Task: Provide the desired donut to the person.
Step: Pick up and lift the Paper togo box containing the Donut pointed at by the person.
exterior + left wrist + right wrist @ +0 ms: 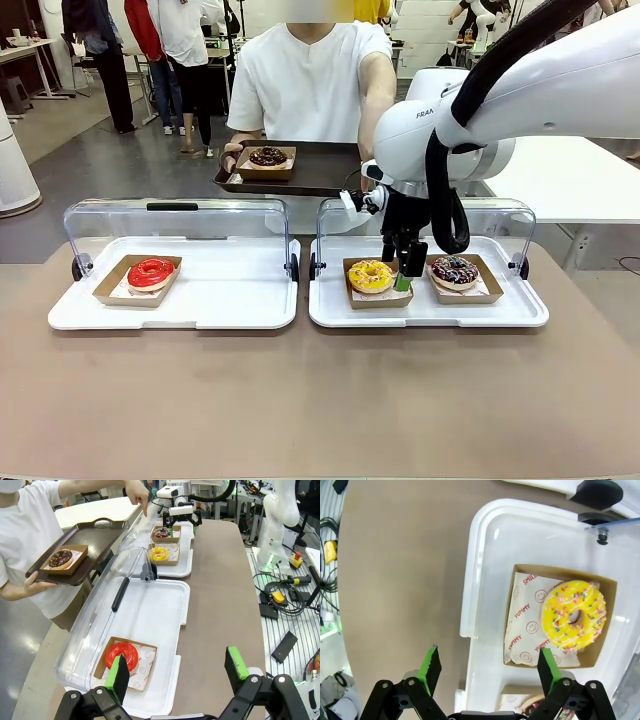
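Observation:
The person [310, 80] in a white shirt holds a dark brown tray [325, 170] carrying a chocolate donut [268, 157] in a paper box. In the left wrist view their other hand [141, 497] points a finger down toward the far white tray. That tray [430, 310] holds a yellow sprinkled donut [371, 276] and a chocolate sprinkled donut [455, 271]. My right gripper [403, 275] hangs open between them, and the yellow donut [574, 615] lies ahead of its right finger. A red donut [150, 272] sits in the left tray [230, 300]. My left gripper [177, 672] is open beyond that tray's near end.
Both white trays have clear lids [178, 222] hinged open toward the person. Bare brown tabletop [320, 400] spreads in front of the trays. Cables and small devices [280, 595] lie on a side surface beside the table. Other people stand far behind.

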Robot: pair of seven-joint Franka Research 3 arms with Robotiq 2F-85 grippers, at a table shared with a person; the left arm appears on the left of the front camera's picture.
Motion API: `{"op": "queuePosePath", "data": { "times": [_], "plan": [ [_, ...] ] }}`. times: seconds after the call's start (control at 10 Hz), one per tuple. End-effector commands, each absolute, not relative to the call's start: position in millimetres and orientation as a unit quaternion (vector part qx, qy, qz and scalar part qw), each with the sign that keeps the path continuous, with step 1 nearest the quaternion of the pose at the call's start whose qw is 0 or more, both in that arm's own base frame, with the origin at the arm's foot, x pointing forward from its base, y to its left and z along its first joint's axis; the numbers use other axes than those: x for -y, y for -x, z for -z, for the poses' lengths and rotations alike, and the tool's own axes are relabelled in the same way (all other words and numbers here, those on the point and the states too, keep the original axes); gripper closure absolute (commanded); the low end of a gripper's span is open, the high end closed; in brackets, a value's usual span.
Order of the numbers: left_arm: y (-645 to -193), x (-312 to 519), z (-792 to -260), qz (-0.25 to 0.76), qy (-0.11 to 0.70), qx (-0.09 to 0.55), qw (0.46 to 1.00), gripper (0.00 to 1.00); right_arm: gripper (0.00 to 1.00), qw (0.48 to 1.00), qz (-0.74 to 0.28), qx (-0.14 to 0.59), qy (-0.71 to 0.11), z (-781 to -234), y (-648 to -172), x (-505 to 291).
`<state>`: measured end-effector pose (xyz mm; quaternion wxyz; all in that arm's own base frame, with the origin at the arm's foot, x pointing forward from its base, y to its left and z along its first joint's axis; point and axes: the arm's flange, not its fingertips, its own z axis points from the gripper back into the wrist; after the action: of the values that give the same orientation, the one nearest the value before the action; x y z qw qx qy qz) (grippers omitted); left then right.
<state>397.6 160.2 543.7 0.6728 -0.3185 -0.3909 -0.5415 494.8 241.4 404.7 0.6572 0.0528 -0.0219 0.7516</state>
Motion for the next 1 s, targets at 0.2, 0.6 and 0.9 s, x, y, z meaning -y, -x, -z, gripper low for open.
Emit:
{"op": "queuePosePath", "data": {
  "times": [0.2,0.6,0.9],
  "plan": [
    [-395.8,-161.8,-544.2,0.544,0.316,0.386,0.675,0.0,0.0,0.65,-0.757,0.025,-0.055,-406.1,-495.5,-239.6],
    [-395.8,-161.8,-544.2,0.544,0.316,0.386,0.675,0.0,0.0,0.689,-0.724,0.03,-0.001,-387.1,-494.4,-241.0],
    [-395.8,-161.8,-544.2,0.544,0.316,0.386,0.675,0.0,0.0,0.711,-0.7,0.027,0.052,-369.0,-490.9,-239.9]
  ]
}}
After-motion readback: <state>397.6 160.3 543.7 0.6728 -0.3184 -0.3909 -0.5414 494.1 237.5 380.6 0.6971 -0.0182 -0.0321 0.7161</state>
